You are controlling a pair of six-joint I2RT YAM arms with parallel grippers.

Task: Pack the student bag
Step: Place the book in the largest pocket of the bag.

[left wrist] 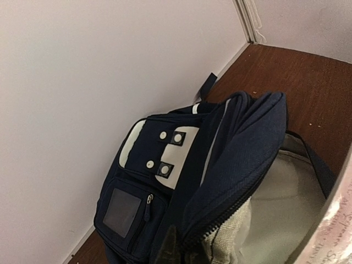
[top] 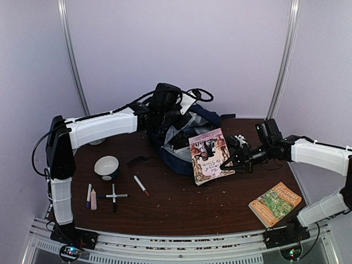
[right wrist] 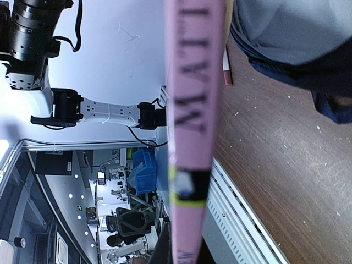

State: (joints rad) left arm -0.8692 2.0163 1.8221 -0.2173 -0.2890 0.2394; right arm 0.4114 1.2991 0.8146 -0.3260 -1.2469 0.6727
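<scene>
**At the back of the table: bag open, book held at its mouth**

Far back on the dark brown wooden table [top: 181, 212], close to the wall, sits your student bag [top: 177, 144]. It is a big navy-blue cloth backpack with white patches and pale grey lining. Its top is open, and its front pocket side is next to the wall.

Your left gripper [top: 166, 116] is right at the bag's top edge with its fingers squeezed together. You cannot see if any cloth is pinched between them.

Your right gripper [top: 226, 161] has its fingers clamped on a pink paperback book [top: 209, 155]. The book is held up, tilted, at the bag's open mouth.

Further out on the left lie:
- a white bowl with a dark outside [top: 106, 166]
- a red-tipped pen [top: 141, 185]
- two crossed pens [top: 114, 196]
- a blue-capped pen [top: 88, 195]
- a small pink tube [top: 93, 199]

Near the right front corner, a green and orange book [top: 275, 204] lies flat, well apart from the bag.
</scene>
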